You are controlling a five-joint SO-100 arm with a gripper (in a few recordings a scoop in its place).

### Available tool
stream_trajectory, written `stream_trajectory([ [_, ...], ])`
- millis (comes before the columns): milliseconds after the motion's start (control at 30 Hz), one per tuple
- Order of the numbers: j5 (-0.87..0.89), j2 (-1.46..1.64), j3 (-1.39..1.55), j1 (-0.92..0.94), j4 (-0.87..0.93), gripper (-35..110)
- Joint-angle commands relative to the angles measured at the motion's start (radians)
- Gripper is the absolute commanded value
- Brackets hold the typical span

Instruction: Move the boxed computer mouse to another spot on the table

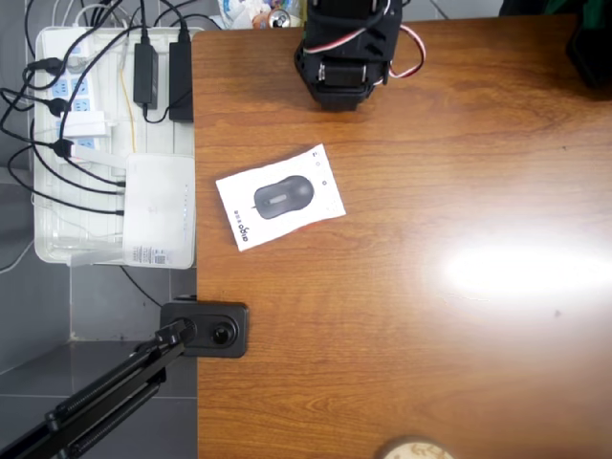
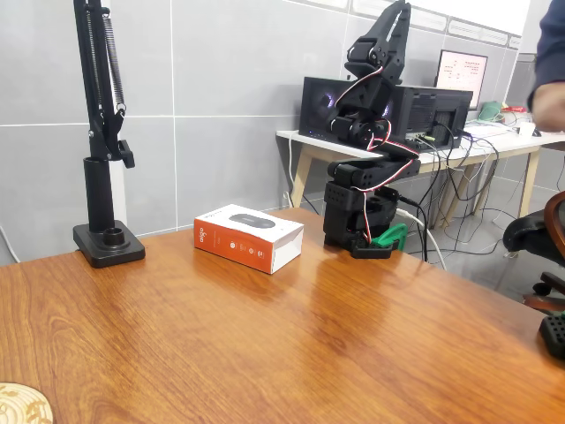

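Note:
The boxed computer mouse (image 1: 280,198) lies flat on the brown wooden table (image 1: 430,363), left of centre in the overhead view, its white top printed with a dark mouse. In the fixed view the box (image 2: 249,237) shows an orange side panel and rests near the far edge. The black arm (image 2: 366,168) stands folded up on its base (image 1: 344,48) behind the box, well apart from it. Its gripper (image 2: 357,124) is raised high at the top of the arm, away from the box, and its jaws are too dark to read.
A white tray (image 1: 57,143) of power strips, cables and a white router-like box hangs off the table's left side. A black stand clamp (image 1: 206,328) grips that edge. A round wooden disc (image 1: 413,449) sits at the near edge. A person (image 2: 547,62) is at the far right.

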Motion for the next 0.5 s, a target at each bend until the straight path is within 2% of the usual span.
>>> stream_trajectory([
  [0,0.051,0.006,0.002,0.008,-0.002,0],
  [467,0.087,0.006,0.002,0.008,-0.002,0],
])
